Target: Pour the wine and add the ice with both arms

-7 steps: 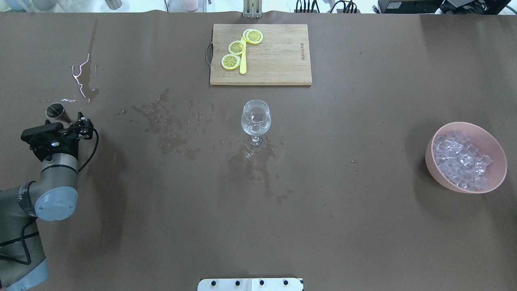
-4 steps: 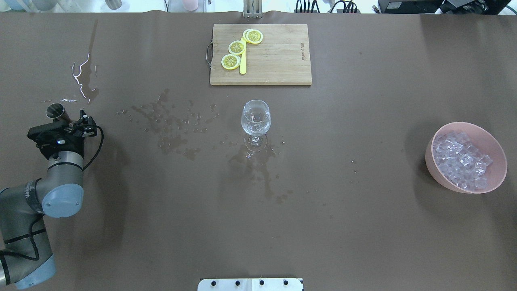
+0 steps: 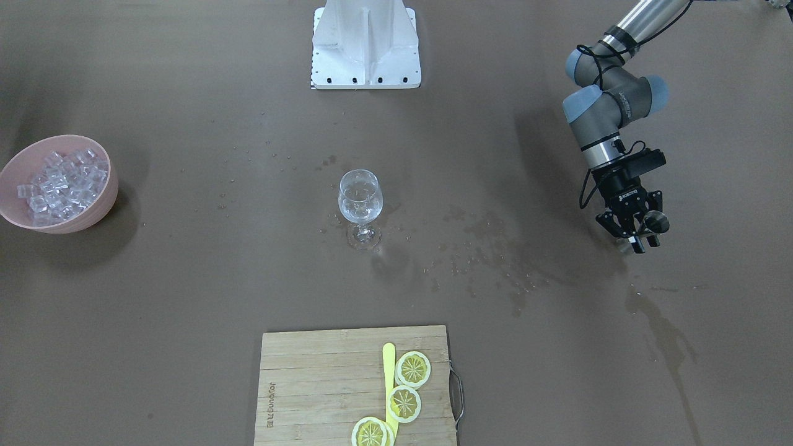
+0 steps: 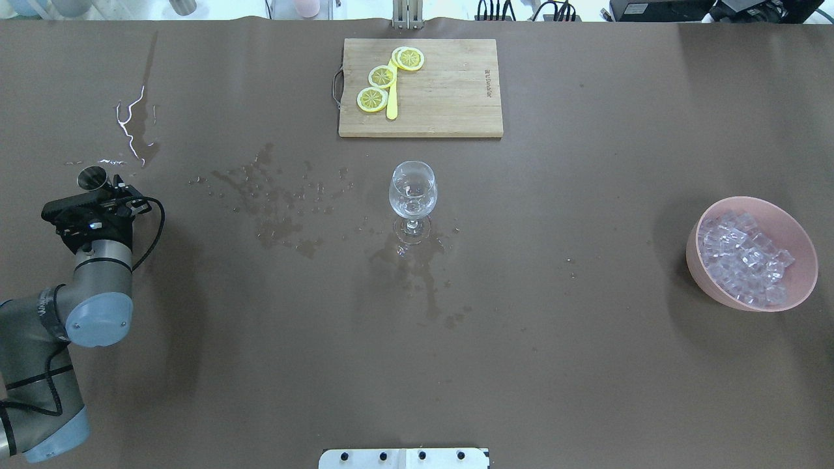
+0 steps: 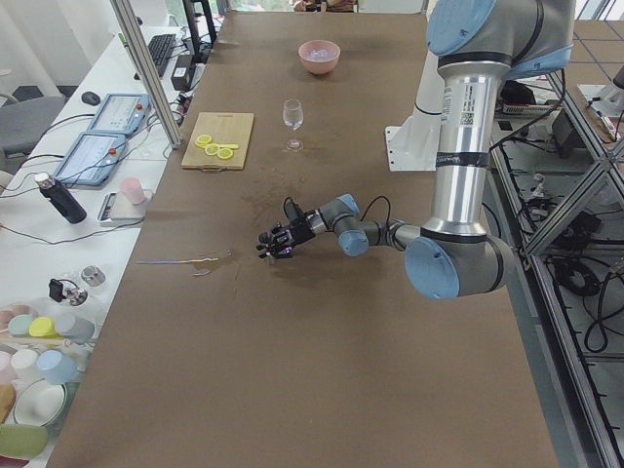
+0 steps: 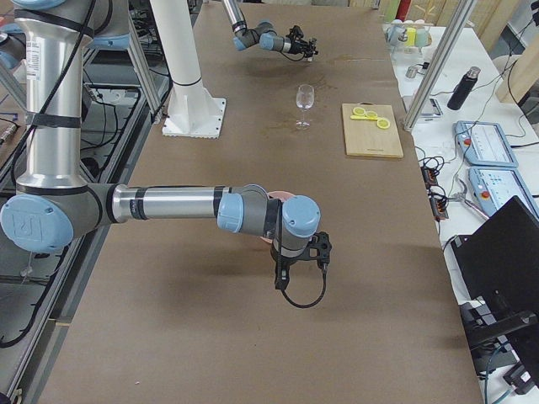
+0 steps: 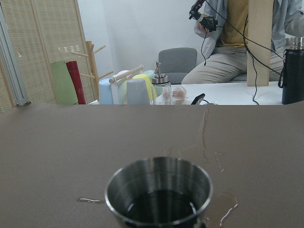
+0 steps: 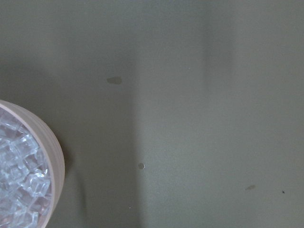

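Your left gripper point(image 3: 633, 236) is well off to the robot's left of the wine glass point(image 4: 412, 189). Its fingers look closed on a small steel cup point(image 7: 159, 190). The cup stands upright with a little wine point(image 7: 159, 209) in its bottom, which looks dark from the wrist camera.

Wet patches point(image 4: 280, 208) lie on the table point(image 4: 586, 365) between the cup and the glass.

Well to the glass's other side, the ice point(image 4: 743, 257) is heaped in a pink bowl point(image 4: 692, 260). Your right gripper point(image 6: 285, 278) is near that bowl, but I cannot tell whether it is open or closed.

Beyond the glass lies a wooden board point(image 4: 449, 91) with lemon slices point(image 4: 382, 77) on it.
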`<state>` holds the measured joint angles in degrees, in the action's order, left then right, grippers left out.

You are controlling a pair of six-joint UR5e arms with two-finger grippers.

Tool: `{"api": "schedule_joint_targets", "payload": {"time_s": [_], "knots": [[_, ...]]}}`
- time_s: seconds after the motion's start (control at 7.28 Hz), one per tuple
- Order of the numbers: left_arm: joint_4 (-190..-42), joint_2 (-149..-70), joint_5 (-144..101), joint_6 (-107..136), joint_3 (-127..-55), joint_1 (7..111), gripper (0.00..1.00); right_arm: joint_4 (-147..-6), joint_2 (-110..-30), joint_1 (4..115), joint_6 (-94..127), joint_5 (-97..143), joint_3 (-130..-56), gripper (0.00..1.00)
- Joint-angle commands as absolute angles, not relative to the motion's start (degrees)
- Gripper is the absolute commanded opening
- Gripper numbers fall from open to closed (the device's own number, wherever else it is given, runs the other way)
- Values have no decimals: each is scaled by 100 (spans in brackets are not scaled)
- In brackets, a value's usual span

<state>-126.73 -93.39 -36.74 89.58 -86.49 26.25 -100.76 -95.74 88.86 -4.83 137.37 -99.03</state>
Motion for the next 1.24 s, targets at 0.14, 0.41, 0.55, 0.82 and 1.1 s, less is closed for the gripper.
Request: {"api": "schedule_joint_targets", "payload": {"time_s": [0.14,0.41,0.55,0.82,1.1], "knots": [[-12691,-9307,-3813,8947,-8962,2829,0,-10081,-9571,8886,-483,13737,-9905,100],[-12621,-9272,-3999,8083,-9822,3067,0,-10081,-9571,8886,-483,13746,-9914,100],[-12595,-9342,-4060,7712,-10087,3076,0,-10081,-9571,8886,-483,13746,-9914,100],[-12228,-9683,-4533,7112,-10668,3076,0,-10081,-9563,8886,-475,13746,-9905,100],[-10669,-10744,-4570,7119,-11124,3024,0,-10090,-9554,8886,-475,13746,-9879,100]]}}
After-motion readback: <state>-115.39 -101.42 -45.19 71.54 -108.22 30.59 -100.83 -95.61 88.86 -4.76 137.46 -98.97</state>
